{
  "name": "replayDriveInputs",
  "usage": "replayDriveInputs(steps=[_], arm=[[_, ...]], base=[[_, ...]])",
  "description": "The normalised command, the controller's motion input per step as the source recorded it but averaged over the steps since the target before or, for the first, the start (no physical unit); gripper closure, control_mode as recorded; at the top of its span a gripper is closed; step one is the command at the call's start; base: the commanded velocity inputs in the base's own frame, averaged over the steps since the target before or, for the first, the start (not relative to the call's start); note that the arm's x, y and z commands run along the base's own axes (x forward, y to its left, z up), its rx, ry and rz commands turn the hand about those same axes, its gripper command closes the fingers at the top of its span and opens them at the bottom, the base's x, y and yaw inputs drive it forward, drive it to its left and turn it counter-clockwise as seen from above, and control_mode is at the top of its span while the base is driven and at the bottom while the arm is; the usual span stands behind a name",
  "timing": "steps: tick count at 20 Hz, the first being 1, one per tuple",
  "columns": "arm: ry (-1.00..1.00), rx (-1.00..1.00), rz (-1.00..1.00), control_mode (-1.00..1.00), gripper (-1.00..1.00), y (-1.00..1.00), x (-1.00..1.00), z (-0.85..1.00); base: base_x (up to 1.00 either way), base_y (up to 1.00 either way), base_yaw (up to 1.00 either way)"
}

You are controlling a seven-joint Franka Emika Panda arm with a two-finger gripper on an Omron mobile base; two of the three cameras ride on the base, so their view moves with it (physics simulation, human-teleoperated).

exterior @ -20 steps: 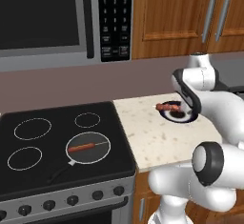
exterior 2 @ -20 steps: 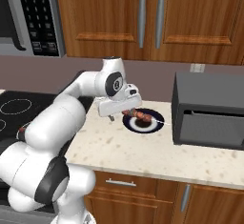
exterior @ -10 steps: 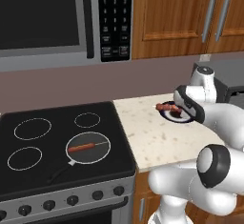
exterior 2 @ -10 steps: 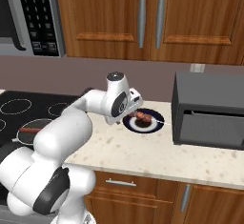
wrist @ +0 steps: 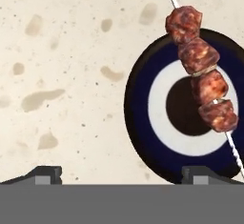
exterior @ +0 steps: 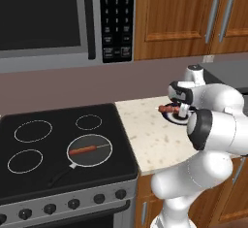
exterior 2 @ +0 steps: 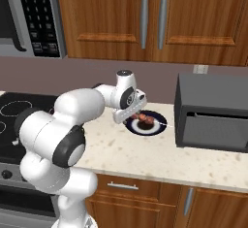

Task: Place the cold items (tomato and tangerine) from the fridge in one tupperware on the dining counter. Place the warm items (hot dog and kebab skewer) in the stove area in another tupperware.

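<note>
Hovering over the counter (wrist: 62,66), the hand (wrist: 121,173) has its fingers spread and empty. One kebab skewer (wrist: 202,92) lies on one dark plate (wrist: 143,118), offset toward the right fingertip, its long axis roughly across the finger line. One hot dog (exterior: 82,150) rests in one pan (exterior: 89,150).
</note>
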Motion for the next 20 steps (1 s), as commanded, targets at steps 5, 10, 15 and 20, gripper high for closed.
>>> replayDriveInputs(steps=[5, 10, 15, 20], arm=[[-0.02, 0.0, 0.03, -1.0, -1.0, -0.16, 0.38, -0.25], [0.0, 0.0, 0.01, -1.0, -1.0, -0.14, 0.36, -0.26], [0.0, 0.0, 0.0, -1.0, -1.0, -0.06, 0.37, -0.14], [0.0, 0.0, 0.01, -1.0, -1.0, 0.0, 0.28, -0.3]], base=[[0.0, 0.0, 0.0], [0.0, 0.0, 0.0], [0.0, 0.0, 0.0], [0.0, 0.0, 0.0]])
